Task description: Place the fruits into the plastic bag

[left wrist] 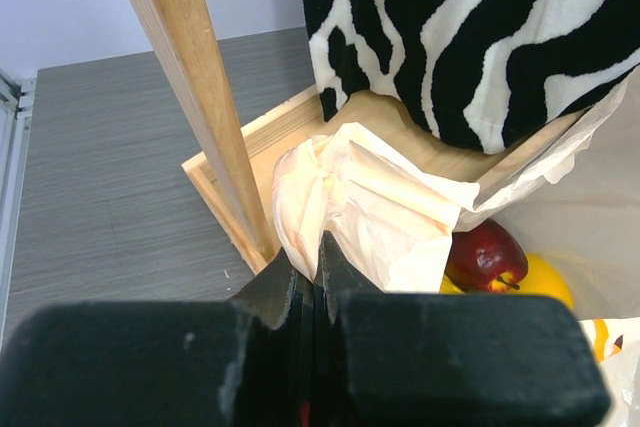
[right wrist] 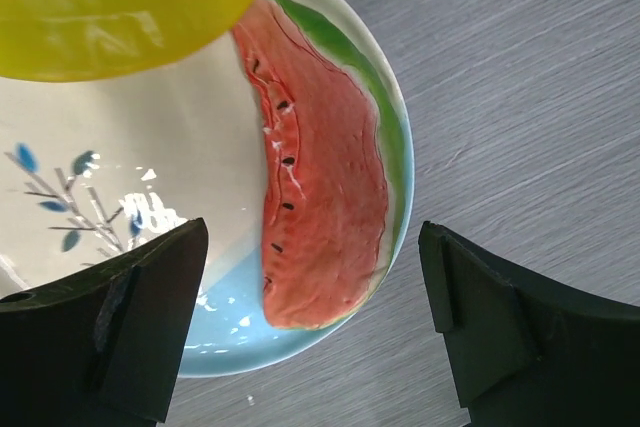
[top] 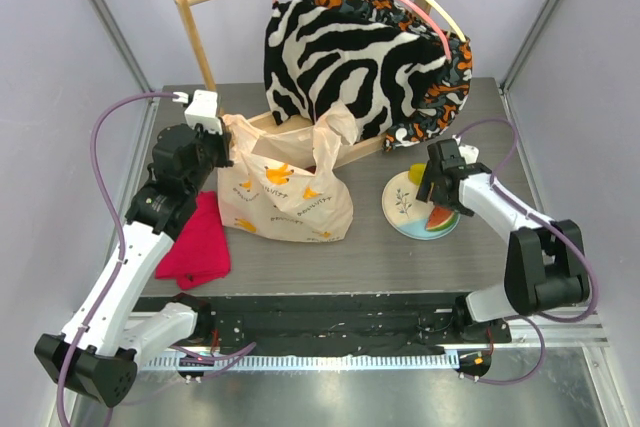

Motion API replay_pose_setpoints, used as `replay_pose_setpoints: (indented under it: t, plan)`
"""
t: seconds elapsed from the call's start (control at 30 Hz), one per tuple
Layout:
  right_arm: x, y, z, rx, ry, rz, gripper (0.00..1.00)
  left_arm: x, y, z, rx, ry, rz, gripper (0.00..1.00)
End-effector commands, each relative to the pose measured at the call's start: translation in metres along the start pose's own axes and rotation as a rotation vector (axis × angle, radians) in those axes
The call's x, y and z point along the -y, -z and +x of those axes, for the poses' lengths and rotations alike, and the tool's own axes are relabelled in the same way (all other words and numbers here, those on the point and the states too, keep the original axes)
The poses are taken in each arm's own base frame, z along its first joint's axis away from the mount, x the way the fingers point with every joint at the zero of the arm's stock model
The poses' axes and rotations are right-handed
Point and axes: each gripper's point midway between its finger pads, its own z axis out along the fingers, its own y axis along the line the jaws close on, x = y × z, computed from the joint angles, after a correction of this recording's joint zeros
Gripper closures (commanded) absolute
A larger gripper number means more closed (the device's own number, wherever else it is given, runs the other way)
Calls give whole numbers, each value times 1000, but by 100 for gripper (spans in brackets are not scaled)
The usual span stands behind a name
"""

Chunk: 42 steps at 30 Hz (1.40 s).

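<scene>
While the top view is the only one with both arms in it, it gives little close detail. The left gripper (top: 224, 139) sits at the left handle of the plastic bag (top: 290, 197). The bag stands left of centre on the table (top: 400, 257), against the near side of a wooden rack (top: 205, 42). A zebra-striped garment (top: 340, 47) hangs from the rack, behind the bag. A red cloth (top: 197, 242) lies flat just beside the bag, on its near-left. The right gripper (top: 440, 192) hangs over a plate (top: 402, 205) to the right, apart from the bag. On the plate are a watermelon slice (top: 441, 219) at the near-right and a yellow fruit (top: 414, 171) at the far edge. The bag is printed with orange-yellow bananas and rows of small text, too small to read.

Left wrist: the jaws are pressed together with the bag handle bunched and pinched at their tips. Only this view sees clearly into the bag, where a red apple (left wrist: 487, 255) touches an orange-yellow fruit (left wrist: 548, 282). The rack post and zebra fabric are close behind.

Right wrist: the jaws are spread wide with nothing between them, above the watermelon slice. The slice's seeds and green rind show here. So does a blue leaf sprig painted on the plate. No writing visible.
</scene>
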Motion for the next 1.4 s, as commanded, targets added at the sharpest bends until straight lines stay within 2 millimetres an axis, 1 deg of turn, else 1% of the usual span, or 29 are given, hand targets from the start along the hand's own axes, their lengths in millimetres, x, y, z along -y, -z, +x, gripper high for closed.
replay_pose_setpoints:
  t: [0.0, 0.17, 0.27, 0.37, 0.5, 0.57, 0.6, 0.63, 0.67, 0.7, 0.83, 0.87, 0.97, 1.03, 1.07, 1.2, 1.23, 1.37]
  plan:
    - [2, -2, -15, 31, 3, 36, 6, -2, 4, -18, 68, 4, -7, 100]
    - [6, -11, -13, 29, 9, 74, 7, -2, 4, -17, 65, 3, -5, 100]
    - [8, -18, -8, 15, 23, 96, 7, -2, 4, -16, 62, 3, -7, 100]
    - [6, -25, -4, 0, 25, 90, 11, -3, 4, -16, 62, 3, -8, 100]
    - [2, -31, -3, 2, 16, 78, 20, -2, 4, -16, 63, 3, -7, 100]
    - [1, -34, -1, -6, 16, 79, 22, -3, 3, -16, 62, 3, -8, 100]
    - [1, -34, 0, -9, 17, 78, 29, -3, 4, -16, 63, 3, -10, 100]
    - [2, -35, 2, -13, 17, 81, 32, -3, 3, -16, 62, 2, -10, 100]
    - [3, -34, 2, -13, 16, 82, 37, -3, 3, -16, 62, 2, -10, 100]
    - [6, -34, 5, -18, 18, 94, 39, -3, 3, -16, 62, 2, -11, 100]
    - [13, -30, 5, -6, 14, 119, 45, -3, 4, -17, 67, 2, -11, 100]
    - [15, -29, 4, -1, 13, 128, 49, -3, 4, -17, 67, 2, -10, 100]
    - [22, -23, 1, 9, 19, 154, 56, -3, 5, -17, 67, 2, -8, 100]
    - [30, -17, -2, 20, 24, 184, 59, -2, 5, -17, 70, 2, -7, 100]
    - [33, -15, -3, 26, 23, 195, 63, -2, 6, -17, 70, 0, -7, 100]
    - [50, -3, -11, 69, 24, 265, 70, 0, 6, -18, 71, -2, -1, 100]
    - [50, 2, -15, 83, 14, 258, 74, 1, 6, -17, 70, -3, 2, 100]
    - [56, 18, -26, 124, -8, 265, 75, 1, 6, -18, 73, -3, 1, 100]
